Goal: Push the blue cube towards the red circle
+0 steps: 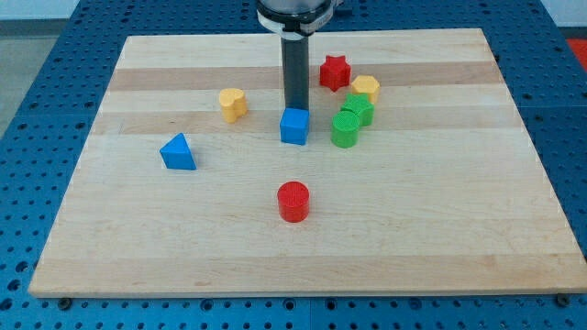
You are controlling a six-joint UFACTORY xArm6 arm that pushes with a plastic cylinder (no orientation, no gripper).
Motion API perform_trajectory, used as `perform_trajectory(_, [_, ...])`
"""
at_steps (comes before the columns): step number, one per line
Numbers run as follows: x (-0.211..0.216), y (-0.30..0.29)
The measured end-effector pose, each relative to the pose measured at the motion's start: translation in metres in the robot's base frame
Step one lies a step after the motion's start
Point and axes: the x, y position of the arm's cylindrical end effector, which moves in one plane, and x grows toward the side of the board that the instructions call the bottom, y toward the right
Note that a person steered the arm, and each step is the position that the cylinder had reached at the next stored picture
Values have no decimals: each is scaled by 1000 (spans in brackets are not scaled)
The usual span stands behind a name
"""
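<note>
The blue cube (294, 126) sits near the middle of the wooden board (138, 238). The red circle (293, 201), a short red cylinder, stands below it toward the view's bottom, about a block's width of bare board between them. My tip (296, 108) is at the end of the dark rod, right behind the blue cube's top edge, touching or nearly touching it on the side away from the red circle.
A blue triangle (178, 152) lies at the left. A yellow heart-like block (233, 104) is left of the rod. At the right are a red star (335, 71), a yellow block (365, 89) and two green blocks (357, 109) (345, 130).
</note>
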Motion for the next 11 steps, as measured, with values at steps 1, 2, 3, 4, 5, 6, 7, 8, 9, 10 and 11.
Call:
perform_trajectory(1, [11,0])
perform_trajectory(2, [23,0])
perform_trajectory(3, [24,0])
perform_trajectory(4, [28,-1])
perform_trajectory(5, [33,-1])
perform_trajectory(6, [28,-2])
perform_trajectory(7, [26,-14])
perform_trajectory(8, [32,-24])
perform_trajectory(9, [46,-25])
perform_trajectory(10, [51,-25])
perform_trajectory(11, [49,-26])
